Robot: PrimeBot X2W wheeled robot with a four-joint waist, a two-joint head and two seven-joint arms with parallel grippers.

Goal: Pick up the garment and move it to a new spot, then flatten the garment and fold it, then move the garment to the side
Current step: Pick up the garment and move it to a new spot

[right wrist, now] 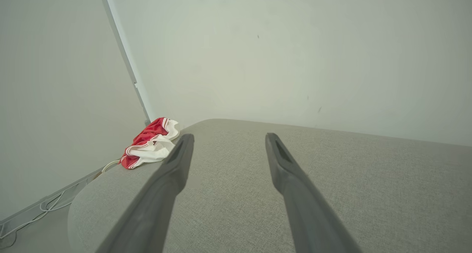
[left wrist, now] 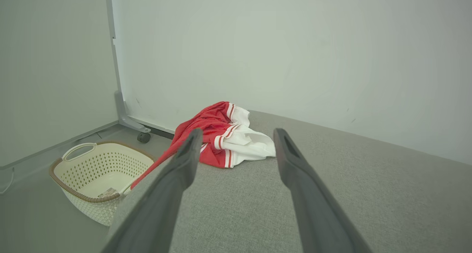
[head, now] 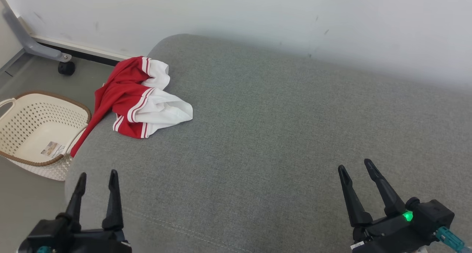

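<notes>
The red-and-white garment (head: 142,98) lies crumpled at the left edge of the grey cushion (head: 276,135) — the left hand (head: 98,174) and the right hand (head: 354,164) are open, empty.

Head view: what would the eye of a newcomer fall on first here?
The red and white garment stands out most, crumpled at the far left corner of the grey cushion, with one red end hanging over the edge toward the cream basket on the floor. Next come the left tool and right tool, both open and empty, low in the view.
</notes>
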